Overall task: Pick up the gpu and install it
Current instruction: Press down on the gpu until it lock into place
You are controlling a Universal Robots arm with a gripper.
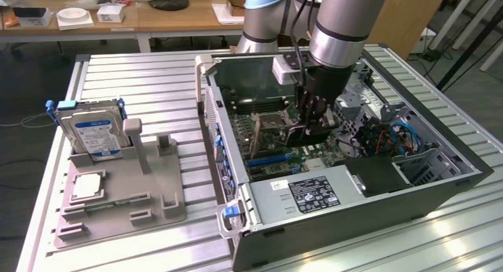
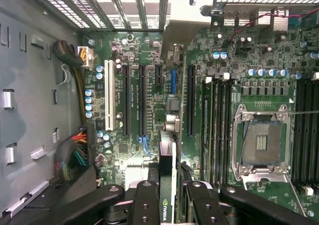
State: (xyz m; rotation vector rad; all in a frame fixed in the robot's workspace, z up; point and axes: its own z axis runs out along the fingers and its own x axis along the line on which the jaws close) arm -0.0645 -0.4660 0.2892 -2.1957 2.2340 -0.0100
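GPU (image 2: 167, 185) sits edge-on, clamped in the part-closed hand (image 2: 167, 197), low inside the open computer case (image 1: 440, 183) over the motherboard (image 2: 149, 51); the install step is under way. Seating calls for aligning the card's edge with a long expansion slot (image 2: 190, 100) and pressing straight in.

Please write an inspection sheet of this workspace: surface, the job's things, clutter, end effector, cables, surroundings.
Surface: ribbed metal table, carrying an open computer case.
Job's things: graphics card held edge-on above the motherboard slots, inside the case.
Clutter: grey holder tray with a hard drive upright and a small square chip lying flat.
End effector: shut on the graphics card.
Cables: coloured wire bundle beside the motherboard; blue cables in the case.
Surroundings: wooden desks behind.
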